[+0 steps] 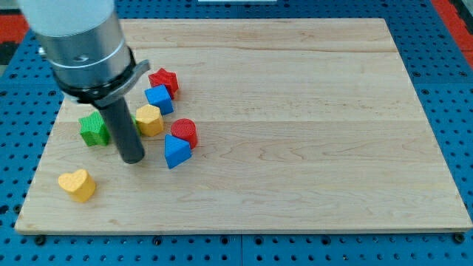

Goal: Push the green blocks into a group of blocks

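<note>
Near bottom-left corner of wooden board (295, 185): yellow heart (77, 185). My tip (133, 158) rests on the board betw. green star (94, 128), partly hidden by rod, and blue triangle (176, 151). Beyond: red cylinder (184, 132), yellow block (149, 120) (shape unclear), blue block (159, 99), red star (163, 80). No gripper; arm body cut off at top-left.
</note>
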{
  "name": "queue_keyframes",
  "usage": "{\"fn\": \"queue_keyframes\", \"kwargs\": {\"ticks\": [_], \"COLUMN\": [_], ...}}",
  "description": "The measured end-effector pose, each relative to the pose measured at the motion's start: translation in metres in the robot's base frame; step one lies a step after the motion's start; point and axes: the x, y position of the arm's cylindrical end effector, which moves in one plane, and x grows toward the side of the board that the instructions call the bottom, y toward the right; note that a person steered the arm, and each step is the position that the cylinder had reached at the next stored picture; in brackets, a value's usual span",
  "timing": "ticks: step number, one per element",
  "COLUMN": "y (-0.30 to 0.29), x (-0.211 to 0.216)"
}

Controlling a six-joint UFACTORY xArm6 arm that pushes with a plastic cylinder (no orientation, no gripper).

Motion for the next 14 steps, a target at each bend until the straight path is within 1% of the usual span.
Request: {"fn": "queue_keyframes", "kwargs": {"ticks": [1,2,3,4,5,6,7,8,9,10,11,12,13,14], "y": [-0.018,-0.024,-0.021,-0.009,-0.049,-0.113,-0.126,-0.103,-0.041,-0.096,-0.144,-0.13,-0.098,-0.079], "x": [0.0,-0.012,-0.045,-0.048,0.004,0.014,-0.017,-0.04,-0.044,-0.025,0.022,0.05,0.072,0.065]}}
